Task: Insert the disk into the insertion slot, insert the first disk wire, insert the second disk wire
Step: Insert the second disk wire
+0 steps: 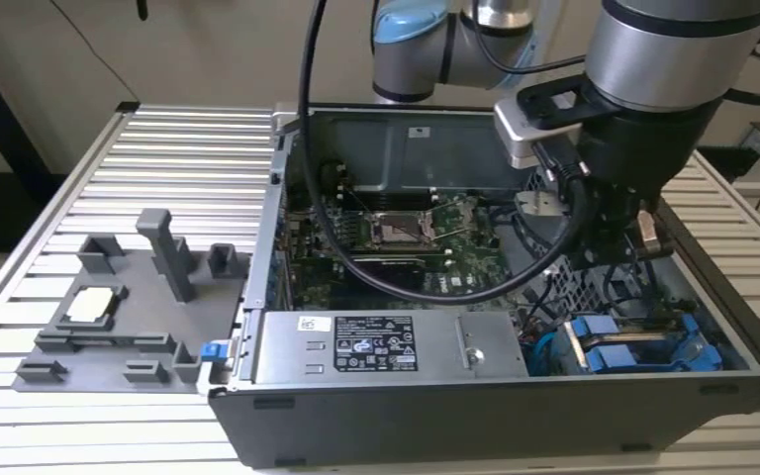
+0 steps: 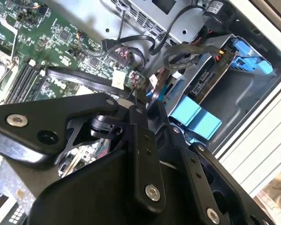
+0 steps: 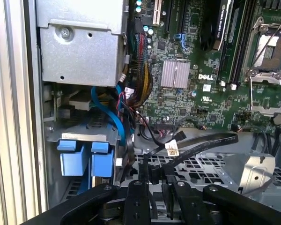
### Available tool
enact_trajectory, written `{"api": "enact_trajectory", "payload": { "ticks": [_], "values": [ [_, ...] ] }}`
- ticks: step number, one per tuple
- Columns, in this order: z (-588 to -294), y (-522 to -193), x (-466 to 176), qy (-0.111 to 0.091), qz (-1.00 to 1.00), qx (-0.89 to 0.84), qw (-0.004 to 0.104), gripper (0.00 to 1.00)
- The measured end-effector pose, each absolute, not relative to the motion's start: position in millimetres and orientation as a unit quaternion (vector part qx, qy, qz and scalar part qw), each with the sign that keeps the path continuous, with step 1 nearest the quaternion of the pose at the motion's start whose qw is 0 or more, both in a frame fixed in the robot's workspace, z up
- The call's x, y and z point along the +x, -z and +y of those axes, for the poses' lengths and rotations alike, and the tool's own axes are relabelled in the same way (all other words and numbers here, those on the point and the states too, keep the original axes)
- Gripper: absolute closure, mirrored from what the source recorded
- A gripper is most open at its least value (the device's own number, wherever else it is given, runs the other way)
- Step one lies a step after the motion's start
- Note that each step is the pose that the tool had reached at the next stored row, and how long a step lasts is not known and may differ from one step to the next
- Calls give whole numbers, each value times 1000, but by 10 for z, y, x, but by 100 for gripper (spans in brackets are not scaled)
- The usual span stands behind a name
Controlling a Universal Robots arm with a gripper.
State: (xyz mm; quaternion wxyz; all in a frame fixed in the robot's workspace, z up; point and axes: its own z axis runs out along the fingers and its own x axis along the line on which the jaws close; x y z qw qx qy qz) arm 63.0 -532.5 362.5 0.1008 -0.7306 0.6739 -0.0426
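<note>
Blue-framed silver disk [image 1: 612, 356] sits slotted in a corner of the dark metal computer case [image 1: 486, 426]. We judge our end effector [image 3: 155, 169] pinches a black flat wire [image 3: 206, 140], which needs plug alignment.

Arm [image 1: 677, 49]: I log brushed silver-grey tube segments, round in section. Joint cap [image 1: 414, 30] pale blue, glossy. Wrist housing [image 1: 631, 148] matte black, sits under silver tube. Bracket [image 1: 528, 124] light grey, boxy, with black block set in it. Cable [image 1: 306, 119] thick, black, one long loop along arm. Gripper [image 2: 145, 105] [image 3: 157, 173] in both wrist views: matte black angular plates and bars. Screw heads [image 2: 152, 192] silver, round, recessed in black plates; I count several.
</note>
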Motion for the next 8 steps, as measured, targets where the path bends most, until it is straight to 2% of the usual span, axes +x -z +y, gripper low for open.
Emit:
{"api": "enact_trajectory", "payload": {
  "ticks": [8],
  "values": [
    [-5324, -3624, 562, 43, 674, -731, 101, 73]
  ]
}}
